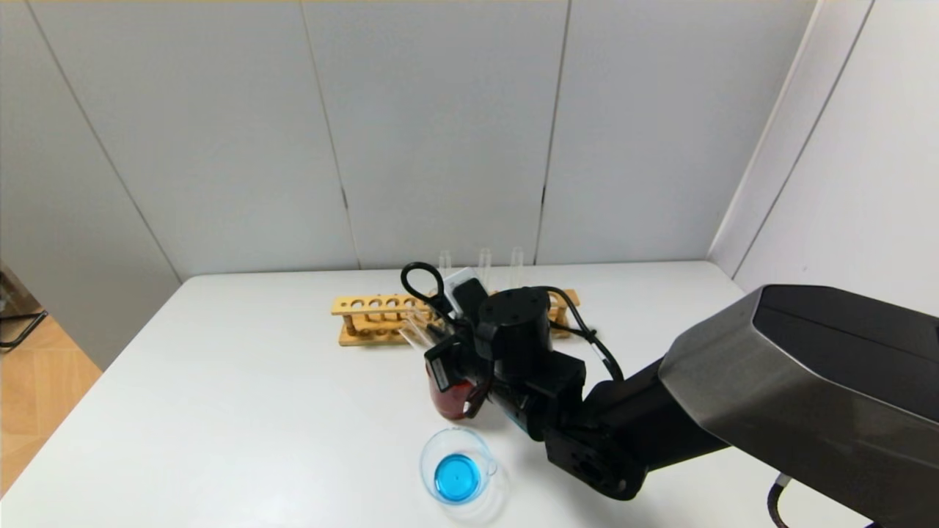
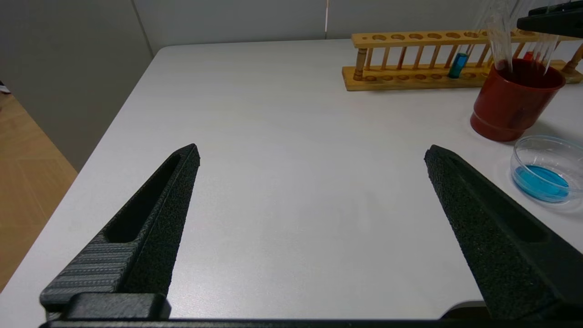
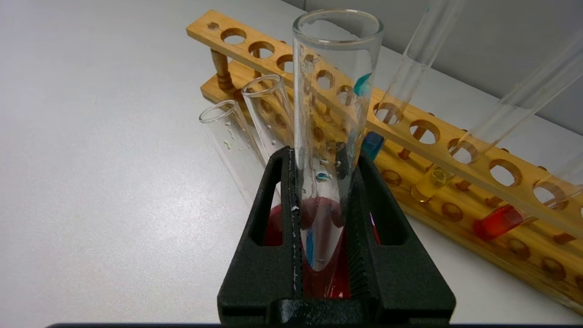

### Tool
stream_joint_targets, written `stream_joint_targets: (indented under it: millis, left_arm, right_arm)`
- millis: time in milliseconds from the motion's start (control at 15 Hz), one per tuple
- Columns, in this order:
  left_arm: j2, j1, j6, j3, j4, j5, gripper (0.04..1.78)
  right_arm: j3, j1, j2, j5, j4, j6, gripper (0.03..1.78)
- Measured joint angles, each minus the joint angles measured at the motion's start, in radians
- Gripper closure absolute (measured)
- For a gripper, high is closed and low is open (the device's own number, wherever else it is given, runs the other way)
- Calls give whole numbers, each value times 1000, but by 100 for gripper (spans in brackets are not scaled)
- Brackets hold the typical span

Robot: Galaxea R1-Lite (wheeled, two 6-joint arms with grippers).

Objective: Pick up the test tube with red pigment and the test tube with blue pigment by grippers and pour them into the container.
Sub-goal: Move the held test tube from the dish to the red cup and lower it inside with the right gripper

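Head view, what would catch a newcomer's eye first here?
Probably the right gripper, shut on an emptied test tube above the red cup near the table's middle. Next, the glass dish in front of it, holding bright blue liquid. Behind stands the wooden rack with more tubes.

cup (image 1: 449, 400) before rack (image 1: 370, 317), dish (image 1: 456, 466) nearest robot

The right arm reaches forward and inward from the right side. The right gripper (image 3: 324, 218) is closed tightly. The left gripper (image 2: 312, 159) hovers low, its fingers (image 2: 150, 218) spread wide.
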Motion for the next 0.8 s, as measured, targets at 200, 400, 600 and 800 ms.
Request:
stream_joint_targets:
  millis: [200,400,600,800]
  left_arm:
    - [0,0,0,0,0,1,7]
    - [0,0,0,0,0,1,7]
    - [0,0,0,0,0,1,7]
    - [0,0,0,0,0,1,7]
  right_arm:
    - [-7,-3,3,0,-1,-8,140]
    - [-19,-3,3,-1,-1,-27,116]
    - [-22,-2,-3,-1,-1,-59,66]
    - [-23,-3,-21,-6,-2,-53,25]
